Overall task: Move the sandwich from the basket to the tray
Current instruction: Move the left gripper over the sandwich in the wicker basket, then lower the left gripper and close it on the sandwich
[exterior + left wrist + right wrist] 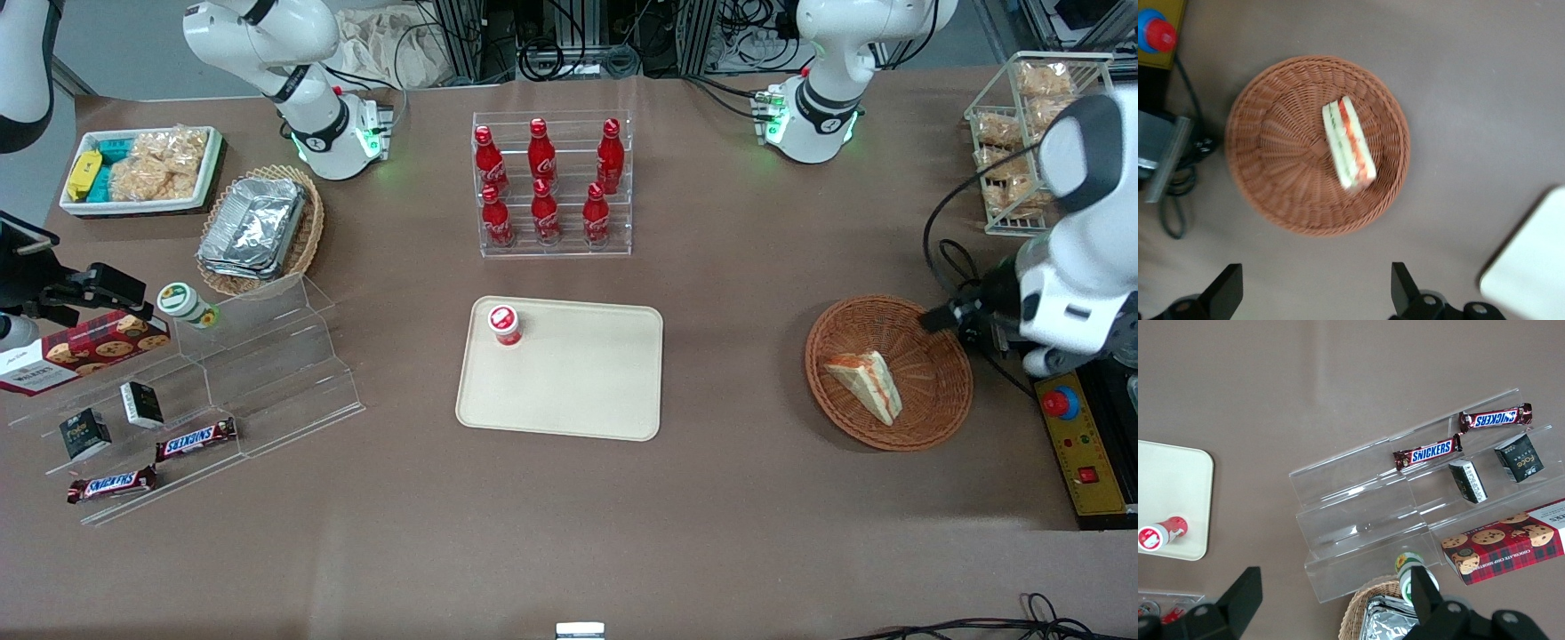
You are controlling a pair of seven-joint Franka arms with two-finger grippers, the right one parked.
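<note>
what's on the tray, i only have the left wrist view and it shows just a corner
observer: One small red-lidded container stands on the tray, at the corner nearest the bottle rack.
operator: is the gripper over the sandwich
observer: No. The front view shows the gripper, fingers open, at the rim of the basket toward the working arm's end of the table.
operator: where in the basket is the sandwich
observer: The sandwich lies in the half nearer the tray, its point toward the front camera.
</note>
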